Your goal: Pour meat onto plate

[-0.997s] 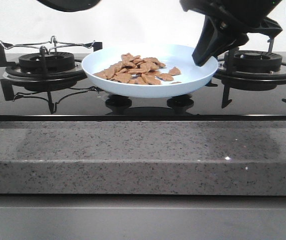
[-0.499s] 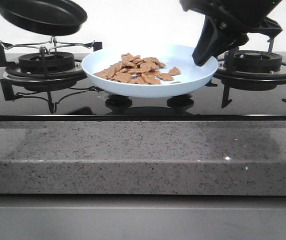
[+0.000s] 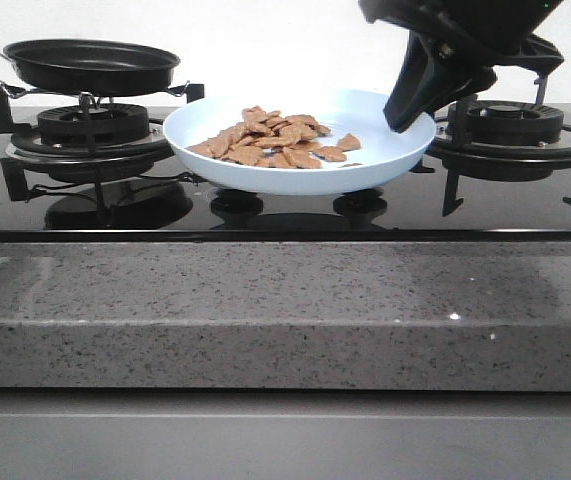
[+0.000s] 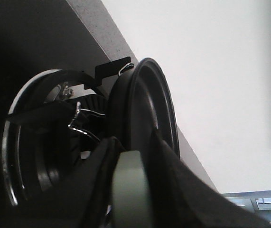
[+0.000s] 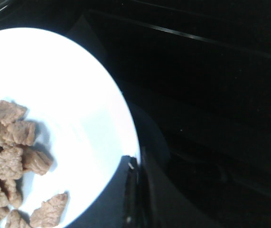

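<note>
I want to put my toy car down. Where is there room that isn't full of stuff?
The grey speckled counter ledge in front of the stove is bare all along. The glossy black strip between that ledge and the plate is bare too. Behind it is crowded: the frying pan over the left burner, meat on the plate, right gripper at its rim.

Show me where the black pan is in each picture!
Front view: pan at far left, level, just above the left burner.
Left wrist view: pan seen edge-on in the middle, same burner beside it.
Right wrist view: no pan, only the plate with meat.
</note>
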Robot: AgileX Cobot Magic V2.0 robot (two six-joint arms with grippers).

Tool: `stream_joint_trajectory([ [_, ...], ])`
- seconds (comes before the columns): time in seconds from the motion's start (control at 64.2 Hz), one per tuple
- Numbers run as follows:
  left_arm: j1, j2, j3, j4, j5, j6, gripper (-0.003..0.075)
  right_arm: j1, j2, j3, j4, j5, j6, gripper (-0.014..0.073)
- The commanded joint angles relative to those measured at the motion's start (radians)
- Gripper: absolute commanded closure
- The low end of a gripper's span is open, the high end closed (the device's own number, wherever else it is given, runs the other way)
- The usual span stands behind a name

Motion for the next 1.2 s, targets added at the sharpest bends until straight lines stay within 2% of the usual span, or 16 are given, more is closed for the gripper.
stream_joint_trajectory([
  [0.0,0.004,-0.03,-0.032,-0.082,0.031,-0.002,0.0446,-0.002,-0.029,-0.022,-0.001,-0.036,-0.01,0.0661],
  [0.125,0.004,-0.03,-0.032,-0.08,0.047,0.059,0.027,-0.002,-0.029,-0.022,-0.001,-0.036,-0.01,0.0661],
  [0.249,0.02,-0.032,-0.032,-0.067,0.079,0.086,0.0204,-0.002,-0.029,-0.022,-0.001,-0.036,-0.01,0.0661],
  [0.421,0.086,-0.044,-0.032,0.004,0.127,0.086,0.0204,-0.002,-0.029,-0.022,-0.001,-0.036,-0.01,0.0661],
  [0.561,0.159,-0.082,-0.032,0.12,0.178,0.085,0.0205,-0.002,-0.029,-0.022,-0.001,-0.036,-0.01,0.0661],
  [0.826,0.19,-0.265,-0.032,0.408,0.094,0.027,0.0206,-0.002,-0.029,-0.022,-0.001,-0.036,-0.01,0.0661],
  [0.982,0.141,-0.417,-0.032,0.667,0.023,-0.091,0.0207,-0.002,-0.029,-0.022,-0.001,-0.036,-0.01,0.0661],
  [1.184,-0.059,-0.584,-0.011,0.976,-0.089,-0.269,0.0209,-0.002,-0.029,-0.022,-0.001,-0.036,-0.01,0.0661],
])
